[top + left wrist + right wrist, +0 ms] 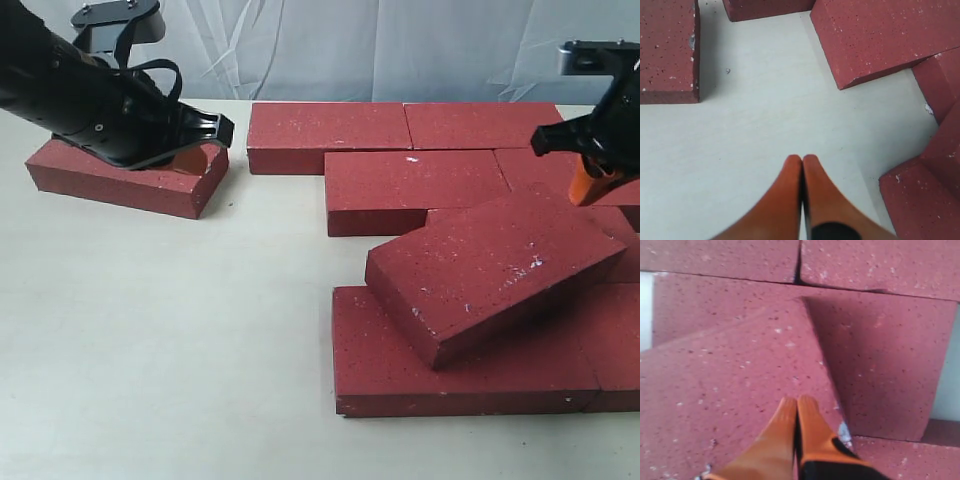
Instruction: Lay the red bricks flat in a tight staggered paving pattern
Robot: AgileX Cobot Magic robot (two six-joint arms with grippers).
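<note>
Apparently tilted brick (730,380) underlies right pincer (797,401).

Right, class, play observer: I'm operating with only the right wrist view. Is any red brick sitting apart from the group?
Observer: Yes, one lone brick lies flat at the exterior view's far left, with a gap of table between it and the rest.
Operator: Where is the left hand?
Observer: The left hand is high above the table, shut.
Operator: And the front row?
Observer: A tilted brick lies skewed on top of a front brick.
</note>
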